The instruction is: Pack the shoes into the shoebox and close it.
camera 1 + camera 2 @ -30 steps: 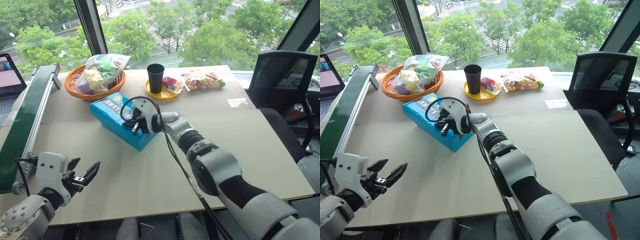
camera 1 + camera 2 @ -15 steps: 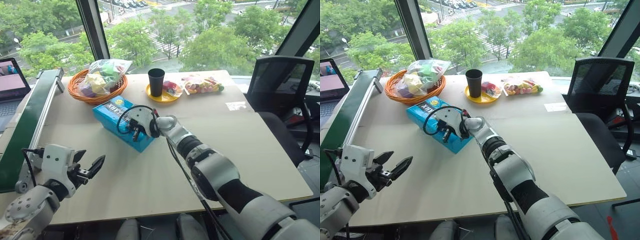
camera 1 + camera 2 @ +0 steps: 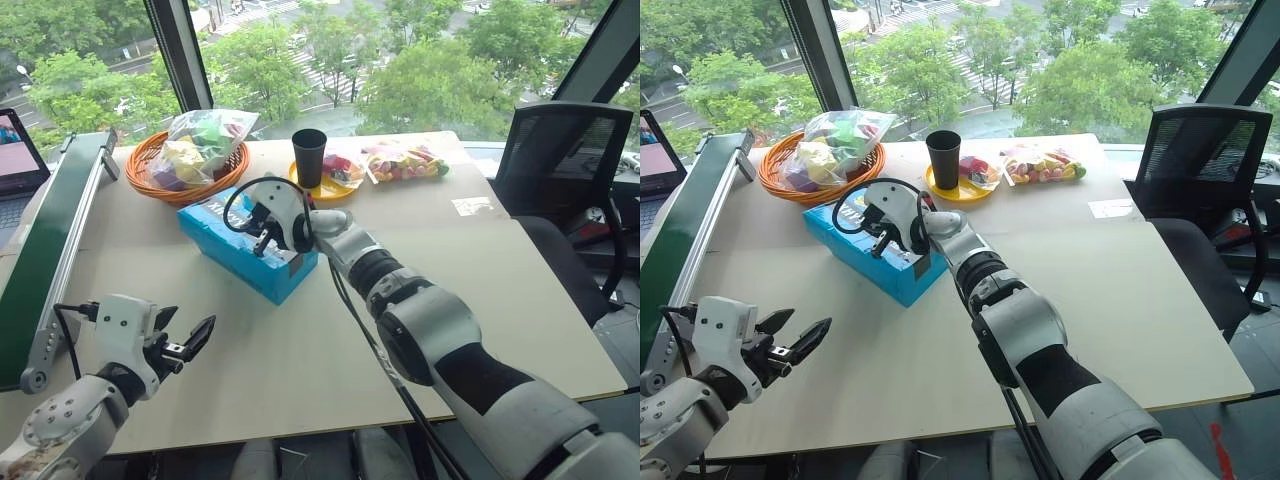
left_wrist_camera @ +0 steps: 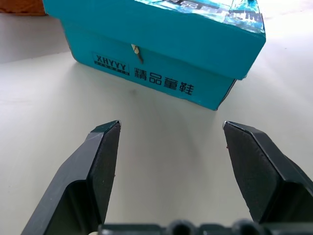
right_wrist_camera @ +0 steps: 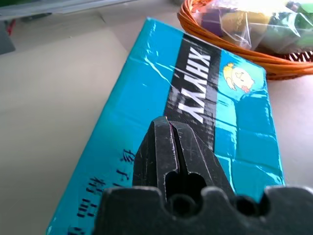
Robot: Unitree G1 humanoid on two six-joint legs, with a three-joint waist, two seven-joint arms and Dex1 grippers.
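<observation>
The turquoise shoebox [image 3: 225, 238] lies on the table with its lid on, its white lettering and dark strip facing up [image 5: 225, 132]. My right gripper [image 3: 262, 240] is shut with nothing in it, its tips [image 5: 168, 125] just over the near part of the lid; contact is not clear. Near the table's front left, my left gripper [image 3: 188, 325] is open and empty. Through its fingers [image 4: 105, 161] I see the box's long side [image 4: 161, 44] a short way off. The shoes are out of view.
An orange basket [image 3: 150, 170] holding a clear bag stands behind the box. A black cup [image 3: 309, 155] on a yellow plate and a bag of colourful items [image 3: 400, 160] are at the back. A green rail [image 3: 55, 240] runs along the left; a black chair [image 3: 565, 160] stands to the right.
My right gripper has lifted a little over the lid, still shut. The left gripper has stayed open in about the same place. The box has not moved.
</observation>
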